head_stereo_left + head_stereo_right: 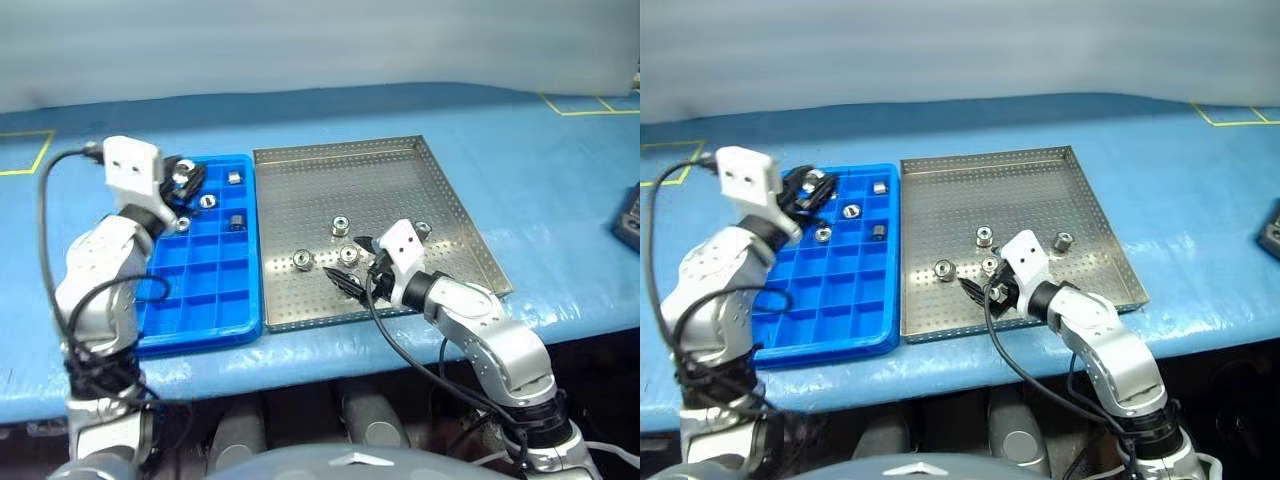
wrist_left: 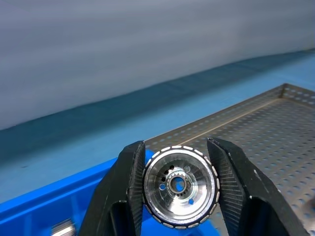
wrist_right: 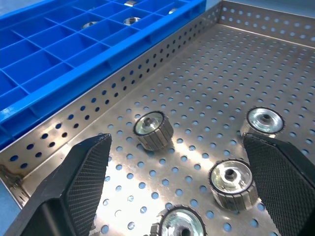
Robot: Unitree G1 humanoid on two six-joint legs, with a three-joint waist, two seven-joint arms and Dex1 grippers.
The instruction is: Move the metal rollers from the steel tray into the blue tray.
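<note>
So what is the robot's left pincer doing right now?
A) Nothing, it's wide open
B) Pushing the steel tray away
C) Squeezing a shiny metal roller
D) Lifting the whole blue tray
C: in the left wrist view the left pincer has its two black fingers shut on a shiny metal roller, and the head camera shows it raised over the blue tray.

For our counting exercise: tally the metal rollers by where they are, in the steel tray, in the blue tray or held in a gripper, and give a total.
Rollers in the steel tray: 5
In the blue tray: 4
Held in the left gripper: 1
Total: 10
</note>
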